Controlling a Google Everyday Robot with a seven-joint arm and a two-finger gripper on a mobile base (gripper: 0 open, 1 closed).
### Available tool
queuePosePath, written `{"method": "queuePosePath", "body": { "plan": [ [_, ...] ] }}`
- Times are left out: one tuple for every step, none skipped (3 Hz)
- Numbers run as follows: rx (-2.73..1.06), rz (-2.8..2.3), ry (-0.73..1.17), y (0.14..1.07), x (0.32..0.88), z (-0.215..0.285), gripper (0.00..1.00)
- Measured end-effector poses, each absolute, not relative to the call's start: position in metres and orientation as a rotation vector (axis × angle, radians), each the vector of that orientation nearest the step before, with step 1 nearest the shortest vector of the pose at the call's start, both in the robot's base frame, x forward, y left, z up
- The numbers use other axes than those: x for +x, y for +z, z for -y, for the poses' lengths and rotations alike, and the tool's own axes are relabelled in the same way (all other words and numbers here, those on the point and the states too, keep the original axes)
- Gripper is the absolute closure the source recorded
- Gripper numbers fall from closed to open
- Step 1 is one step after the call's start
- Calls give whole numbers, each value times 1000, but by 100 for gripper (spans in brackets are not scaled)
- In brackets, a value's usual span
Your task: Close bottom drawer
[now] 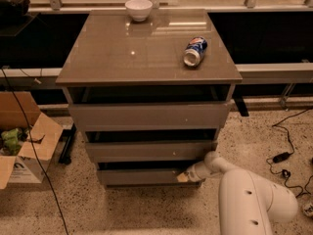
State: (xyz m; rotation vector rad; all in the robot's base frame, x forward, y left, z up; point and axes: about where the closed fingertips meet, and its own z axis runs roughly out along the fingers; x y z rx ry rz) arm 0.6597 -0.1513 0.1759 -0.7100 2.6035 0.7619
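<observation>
White bowl point(138, 9); can point(194, 51) on its side; open cardboard box point(22, 148).

Dim warm light; glare on cabinet top point(146, 53) (strongest rearward); jaws pale at right end of bottom drawer point(142, 176).

We see our gripper point(184, 176) low at the right end of the bottom drawer point(139, 176), its tip against the flat front. Our white arm point(249, 204) reaches in from the lower right. A dark gap shows above that front. On the glossy cabinet top point(122, 53) a white bowl point(139, 9) stands at the back, and a can point(195, 51) lies on its side near the right edge. An open cardboard box point(22, 146) sits on the floor beside the cabinet.
</observation>
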Motion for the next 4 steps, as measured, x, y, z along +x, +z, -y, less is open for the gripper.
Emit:
{"method": "queuePosePath", "body": {
  "plan": [
    [-710, -2602, 761, 176, 661, 151, 34],
    [-710, -2602, 761, 176, 661, 151, 3],
    [-710, -2602, 761, 176, 661, 151, 0],
    [-710, -2602, 761, 176, 661, 151, 0]
  ]
}}
